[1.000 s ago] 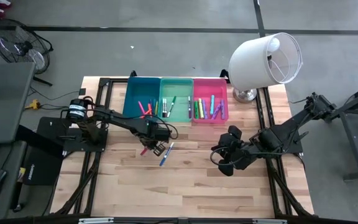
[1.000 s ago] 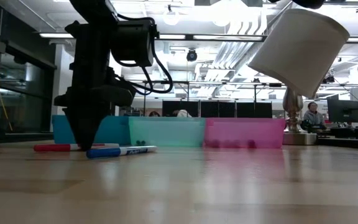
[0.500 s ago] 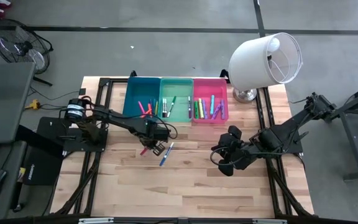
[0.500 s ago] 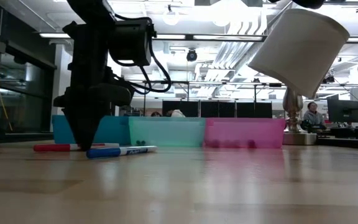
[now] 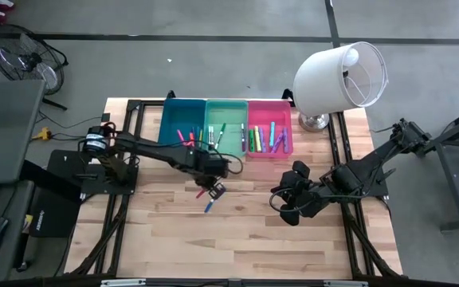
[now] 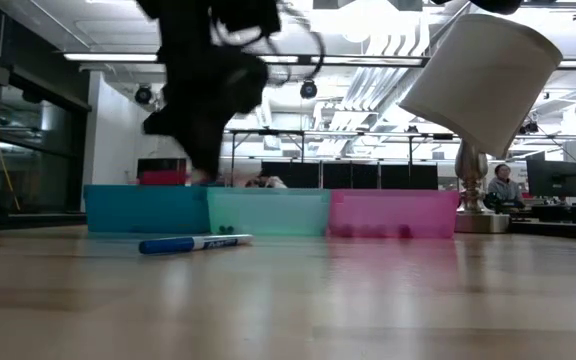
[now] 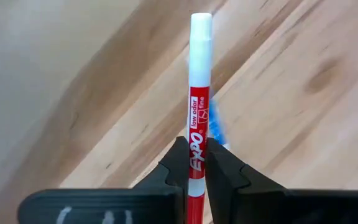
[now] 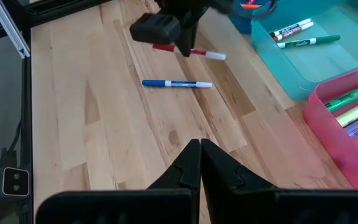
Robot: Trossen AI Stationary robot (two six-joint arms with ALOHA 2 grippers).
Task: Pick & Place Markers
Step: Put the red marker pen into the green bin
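Note:
My left gripper (image 5: 215,190) hangs over the table in front of the bins, shut on a red marker (image 8: 205,54) with a white end. That marker also shows in the low view as a red marker (image 6: 163,178) held up at the height of the bins' rims. A blue marker (image 5: 210,205) lies flat on the wood just below it. More markers lie in the blue bin (image 5: 183,127), the mint green bin (image 5: 225,127) and the pink bin (image 5: 269,127). My right gripper (image 5: 287,209) waits shut to the right, with nothing in it. My left gripper pinches the red marker's barrel (image 7: 196,158) between its two fingers, near mid-length. The fingers come steeply from above and lie across the marker. The marker's white end (image 7: 201,28) sticks out past the fingers. It hangs about level, lifted clear of the table.
A white lamp (image 5: 341,76) stands at the table's far right corner, its shade tipped over the pink bin's side. The three bins line the far edge. Bare wood (image 5: 237,239) stretches toward the near edge.
My left gripper has risen from the table and drifted a little toward the table's right edge, still shut. The red marker, which lay on the wood beside the blue one, is now lifted clear. The blue marker has stayed in place.

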